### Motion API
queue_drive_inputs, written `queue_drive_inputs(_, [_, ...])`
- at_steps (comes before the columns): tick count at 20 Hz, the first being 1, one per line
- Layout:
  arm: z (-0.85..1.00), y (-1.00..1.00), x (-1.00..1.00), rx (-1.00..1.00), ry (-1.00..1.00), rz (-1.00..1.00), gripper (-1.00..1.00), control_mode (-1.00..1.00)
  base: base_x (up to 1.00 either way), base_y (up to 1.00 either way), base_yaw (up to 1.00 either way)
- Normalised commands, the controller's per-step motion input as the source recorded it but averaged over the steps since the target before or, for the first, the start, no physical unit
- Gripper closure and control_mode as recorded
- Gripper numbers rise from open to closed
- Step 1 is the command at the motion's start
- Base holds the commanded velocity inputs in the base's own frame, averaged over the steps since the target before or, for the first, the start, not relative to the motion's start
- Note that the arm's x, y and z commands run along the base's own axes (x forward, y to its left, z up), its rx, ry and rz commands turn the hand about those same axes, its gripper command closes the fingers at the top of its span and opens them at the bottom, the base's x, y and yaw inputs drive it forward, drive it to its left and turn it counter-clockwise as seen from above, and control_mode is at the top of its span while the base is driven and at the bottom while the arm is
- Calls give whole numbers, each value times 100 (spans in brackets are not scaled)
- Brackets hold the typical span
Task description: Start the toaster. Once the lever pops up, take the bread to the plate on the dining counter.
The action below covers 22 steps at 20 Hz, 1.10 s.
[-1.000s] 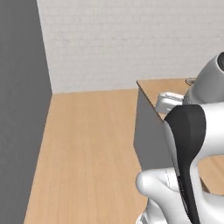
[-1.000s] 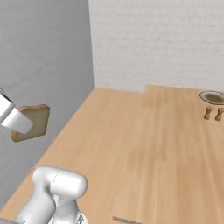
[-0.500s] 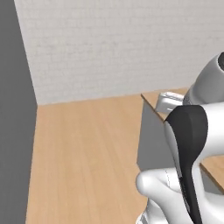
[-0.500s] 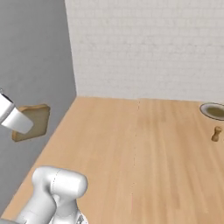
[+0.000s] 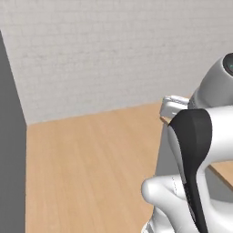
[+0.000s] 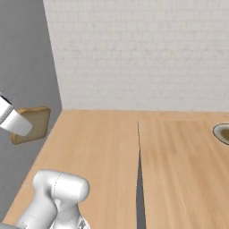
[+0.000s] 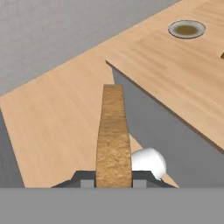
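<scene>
Your gripper (image 7: 113, 177) is clamped on the bread (image 7: 113, 135), held on edge, well short of the plate (image 7: 187, 29) at the counter's (image 7: 175, 70) far side. You could clip the counter's edge if carried low, or the thin slice might slip. No writing or labels are readable anywhere.

Bread (image 6: 33, 124): stood on edge between the fingers of the gripper (image 7: 113, 178), held above the floor (image 6: 94, 147), left of the dining counter (image 6: 183, 165).
Dining counter: lay right of the floor strip, its near corner pointing toward the bread in the hand view.
Plate (image 7: 187, 29): sat on the dining counter toward its far edge, well apart from the bread.
Wall (image 6: 143, 53): ran behind the floor and the counter.
</scene>
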Motion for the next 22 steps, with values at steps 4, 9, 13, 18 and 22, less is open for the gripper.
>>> queue_drive_inputs(4, [0,0,0,0,0,0,100,100,95,39,-20])
queue_drive_inputs(9, [0,0,0,0,0,0,100,100,100,39,-21])
queue_drive_inputs(13, [0,0,0,0,0,0,100,100,100,34,-22])
queue_drive_inputs(18, [0,0,0,0,0,0,100,100,100,29,-26])
queue_drive_inputs(22, [0,0,0,0,0,0,100,100,96,23,-36])
